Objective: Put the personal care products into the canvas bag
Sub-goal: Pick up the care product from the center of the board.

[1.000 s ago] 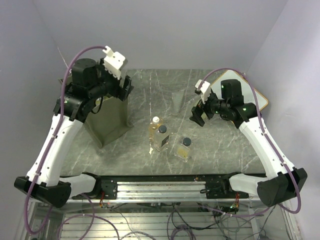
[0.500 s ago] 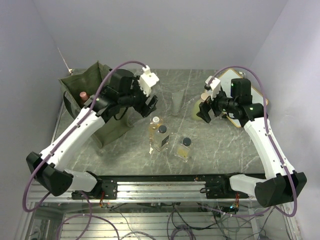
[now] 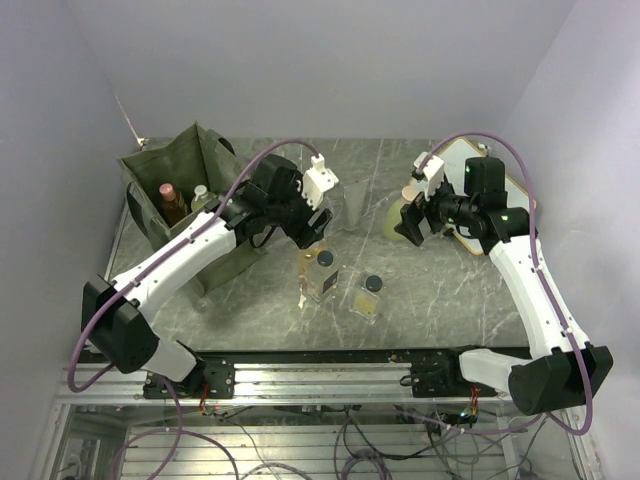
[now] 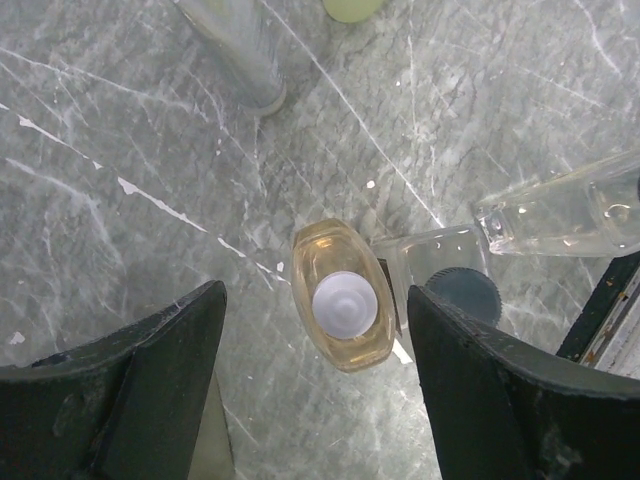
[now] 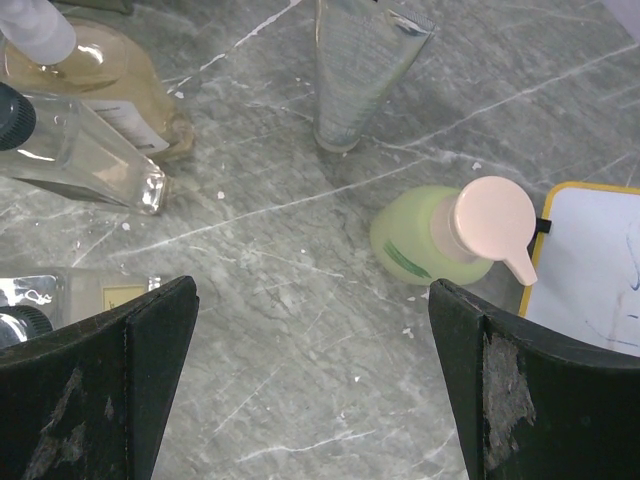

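Observation:
The olive canvas bag (image 3: 190, 150) stands upright at the back left, with an orange bottle (image 3: 168, 192) and a second small bottle (image 3: 201, 196) inside. My left gripper (image 3: 314, 228) (image 4: 315, 330) hangs open above the cream bottle (image 3: 309, 262) (image 4: 340, 310), one finger on each side of it and not touching. Two clear square bottles (image 3: 322, 278) (image 3: 367, 298) with dark caps stand close by. The grey tube (image 3: 354, 205) (image 5: 360, 70) stands upright behind them. My right gripper (image 3: 408, 226) (image 5: 315, 330) is open and empty just beside the yellow-green pump bottle (image 3: 397, 213) (image 5: 430, 240).
A wood-framed whiteboard (image 3: 470, 165) (image 5: 600, 260) lies at the back right, right behind the yellow-green bottle. The clear bottles (image 4: 462, 292) (image 4: 570, 215) crowd the cream bottle's right side. The metal rail (image 3: 320, 370) runs along the table's near edge.
My left arm has swung from above the bag rightwards and down over the cream bottle. The right gripper moved slightly right beside the yellow-green bottle, then stayed put.

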Controlling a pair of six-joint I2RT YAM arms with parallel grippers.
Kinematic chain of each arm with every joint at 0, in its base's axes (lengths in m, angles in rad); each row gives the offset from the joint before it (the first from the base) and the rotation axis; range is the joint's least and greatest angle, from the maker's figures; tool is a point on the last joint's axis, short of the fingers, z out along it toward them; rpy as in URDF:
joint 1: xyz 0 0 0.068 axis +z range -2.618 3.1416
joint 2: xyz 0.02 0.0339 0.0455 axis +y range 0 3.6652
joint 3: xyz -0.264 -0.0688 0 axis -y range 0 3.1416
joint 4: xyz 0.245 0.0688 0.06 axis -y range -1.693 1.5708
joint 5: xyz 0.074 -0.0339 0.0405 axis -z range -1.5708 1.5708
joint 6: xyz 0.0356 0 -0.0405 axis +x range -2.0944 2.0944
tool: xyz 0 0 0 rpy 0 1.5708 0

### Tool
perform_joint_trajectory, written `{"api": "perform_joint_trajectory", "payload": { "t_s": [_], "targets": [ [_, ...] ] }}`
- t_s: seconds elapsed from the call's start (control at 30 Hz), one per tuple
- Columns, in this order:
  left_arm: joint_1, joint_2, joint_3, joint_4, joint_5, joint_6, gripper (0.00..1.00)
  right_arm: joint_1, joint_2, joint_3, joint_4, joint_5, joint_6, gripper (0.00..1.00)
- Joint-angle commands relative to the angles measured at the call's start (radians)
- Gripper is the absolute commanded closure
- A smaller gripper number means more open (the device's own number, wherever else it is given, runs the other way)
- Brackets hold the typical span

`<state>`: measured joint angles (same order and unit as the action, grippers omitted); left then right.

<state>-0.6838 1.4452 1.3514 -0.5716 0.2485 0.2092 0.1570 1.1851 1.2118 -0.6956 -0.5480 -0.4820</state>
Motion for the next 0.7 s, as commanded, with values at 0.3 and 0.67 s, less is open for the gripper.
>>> {"api": "perform_joint_trajectory", "payload": {
  "t_s": [0.3,0.67],
  "targets": [
    [-0.033,0.059,-0.044,0.039,-0.083,0.016,0.21,-0.006,-0.017,-0.018,0.024,-0.029,0.002,0.0],
    [-0.048,0.086,-0.088,0.041,-0.124,0.006,0.16,-0.006,-0.03,-0.024,0.022,-0.027,0.003,0.0]
  ]
}}
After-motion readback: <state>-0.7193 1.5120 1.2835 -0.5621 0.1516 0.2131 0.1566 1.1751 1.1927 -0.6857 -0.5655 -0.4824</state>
